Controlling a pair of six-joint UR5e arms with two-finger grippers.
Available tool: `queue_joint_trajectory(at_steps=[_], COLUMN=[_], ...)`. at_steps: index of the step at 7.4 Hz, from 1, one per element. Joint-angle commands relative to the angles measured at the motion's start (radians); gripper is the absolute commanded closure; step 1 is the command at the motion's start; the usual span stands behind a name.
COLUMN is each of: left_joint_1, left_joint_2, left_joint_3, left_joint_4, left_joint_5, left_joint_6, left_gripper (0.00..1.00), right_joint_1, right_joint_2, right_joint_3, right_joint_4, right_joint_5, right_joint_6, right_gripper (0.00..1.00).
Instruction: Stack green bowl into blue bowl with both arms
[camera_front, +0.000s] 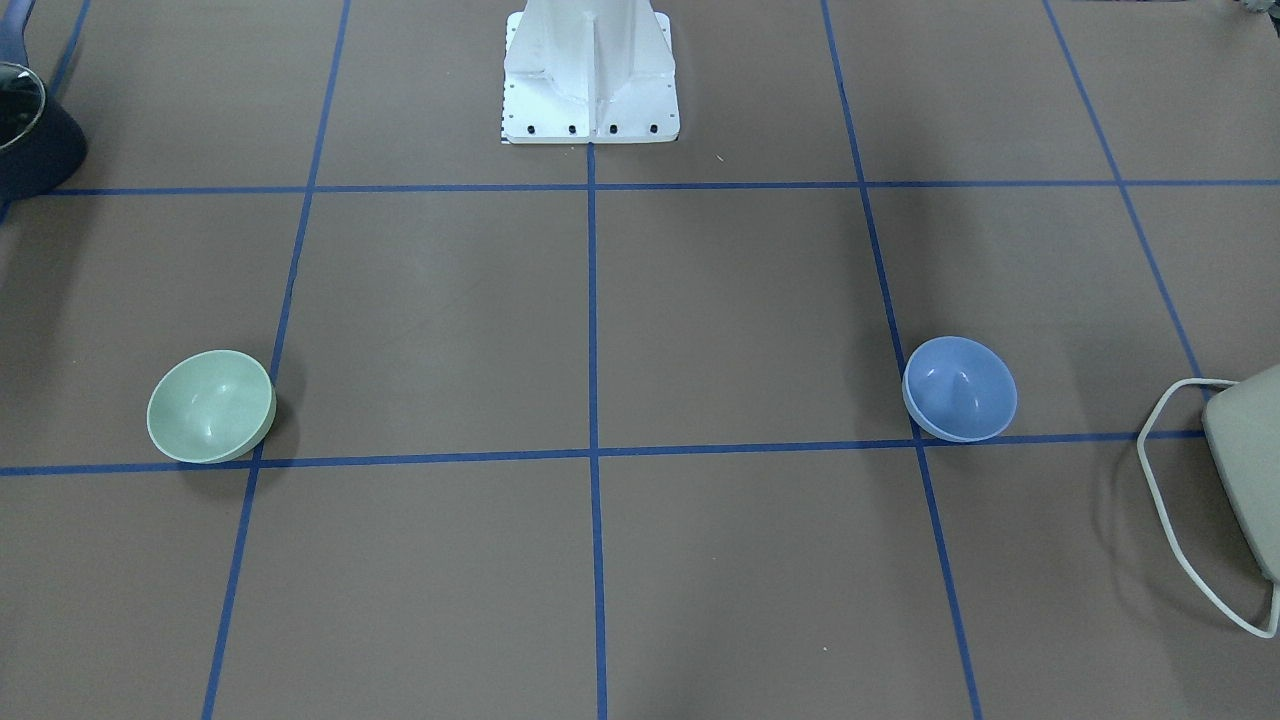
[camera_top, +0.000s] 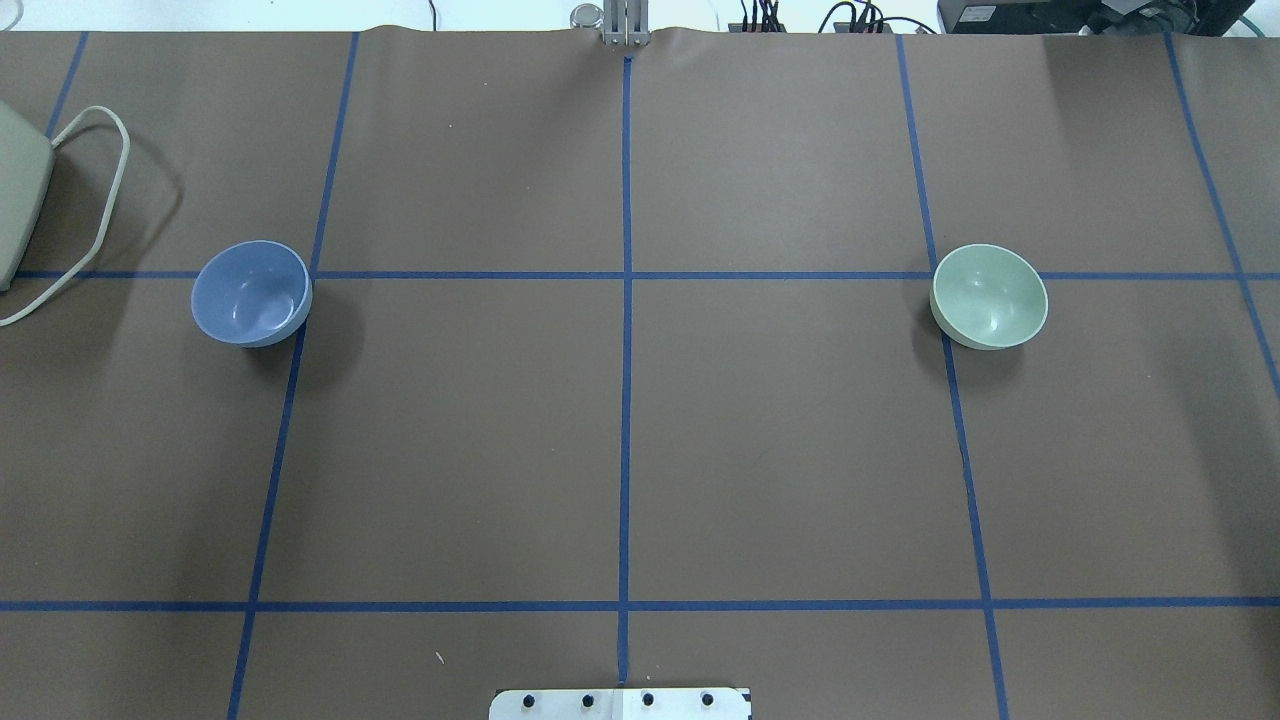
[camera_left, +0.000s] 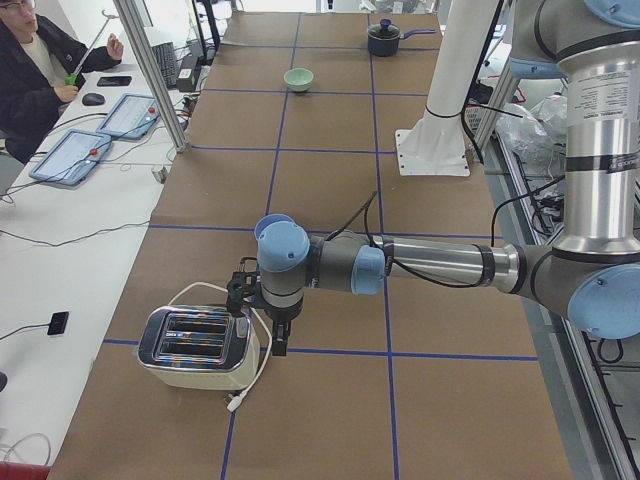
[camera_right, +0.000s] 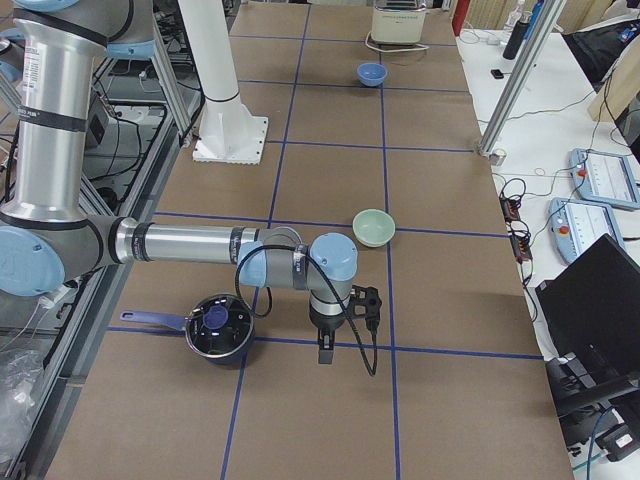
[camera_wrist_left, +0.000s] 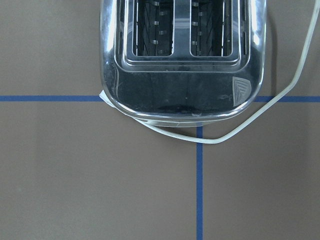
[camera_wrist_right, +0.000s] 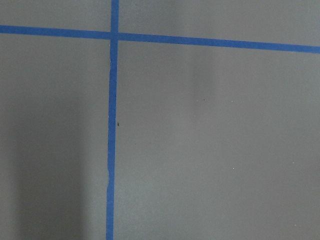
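The green bowl (camera_top: 989, 296) sits upright on the table's right half; it also shows in the front-facing view (camera_front: 211, 406) and the exterior right view (camera_right: 373, 227). The blue bowl (camera_top: 251, 293) sits upright on the left half, also in the front-facing view (camera_front: 959, 388). The two bowls are far apart. My left gripper (camera_left: 278, 340) points down beside a toaster, away from the blue bowl. My right gripper (camera_right: 325, 350) points down near a pot, a little short of the green bowl. Both show only in the side views, so I cannot tell whether they are open or shut.
A chrome toaster (camera_left: 195, 347) with a white cord stands at the left end, in the upper middle of the left wrist view (camera_wrist_left: 182, 55). A dark pot (camera_right: 218, 328) with a blue handle stands at the right end. The white pedestal (camera_front: 590, 70) stands at the robot's side. An operator sits beside the table.
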Motion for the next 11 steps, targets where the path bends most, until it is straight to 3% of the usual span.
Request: queue_joint_trajectory(at_steps=[1, 2, 4, 6, 7, 8, 10, 11], left_joint_1=[0.000, 0.000, 0.002, 0.029, 0.031, 0.079, 0.291, 0.402], left_joint_2=[-0.002, -0.006, -0.008, -0.052, -0.055, -0.060, -0.106, -0.109], left_joint_3=[-0.015, -0.015, 0.003, 0.028, 0.037, 0.037, 0.047, 0.046], left_joint_4=[-0.061, -0.128, -0.413, -0.489, -0.509, -0.541, -0.537, -0.545], left_joint_5=[0.003, 0.001, 0.008, -0.037, -0.073, -0.074, -0.034, 0.069], left_joint_6=[-0.002, 0.000, -0.008, -0.011, -0.003, -0.038, -0.301, -0.456], left_gripper=[0.02, 0.02, 0.02, 0.02, 0.02, 0.02, 0.02, 0.02], right_joint_1=[0.000, 0.000, 0.000, 0.000, -0.027, -0.107, -0.234, -0.294], right_joint_2=[0.013, 0.013, 0.022, 0.092, 0.131, 0.151, 0.192, 0.195], right_joint_3=[0.001, -0.007, 0.004, 0.005, 0.008, 0.045, 0.060, 0.068], right_joint_4=[0.098, 0.229, 0.327, 0.332, 0.332, 0.332, 0.332, 0.332], right_joint_5=[0.063, 0.068, 0.071, 0.140, 0.178, 0.165, 0.066, -0.003], right_joint_6=[0.003, 0.011, 0.014, 0.038, 0.164, 0.307, 0.482, 0.542], right_gripper=[0.00, 0.00, 0.00, 0.00, 0.00, 0.00, 0.00, 0.00])
